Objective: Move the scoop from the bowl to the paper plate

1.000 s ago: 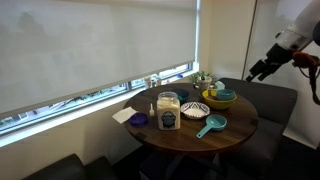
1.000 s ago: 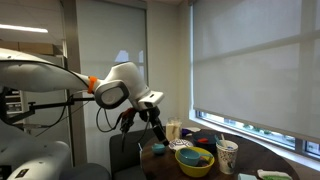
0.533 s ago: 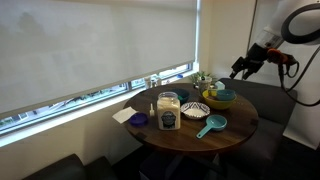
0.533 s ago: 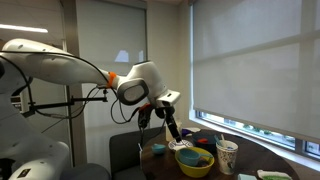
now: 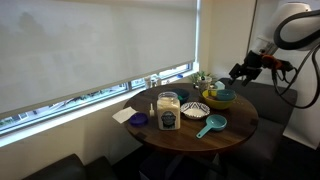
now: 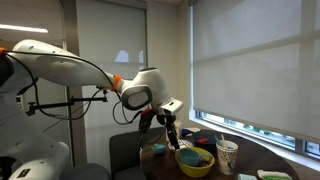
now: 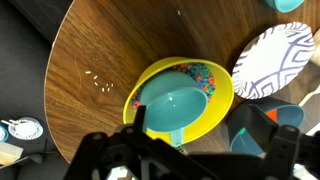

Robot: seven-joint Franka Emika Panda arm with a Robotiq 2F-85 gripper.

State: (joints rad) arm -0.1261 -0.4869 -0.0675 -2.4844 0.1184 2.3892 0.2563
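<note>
Bare table (image 7: 95,45) lies open beside the bowl (image 7: 218,106); a patterned bowl (image 7: 275,60) crowds its other side.

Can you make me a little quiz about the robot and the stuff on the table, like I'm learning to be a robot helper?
1. True or false: the yellow bowl is empty.
2. Pick one. The tool is: A) open, above the yellow bowl; B) shut on a jar; C) lying flat on the floor.
3. Fill the gap: the top of the table is ____ in shape.

Key: 1 false, it holds a teal scoop and colourful bits. 2 A. 3 round.
</note>
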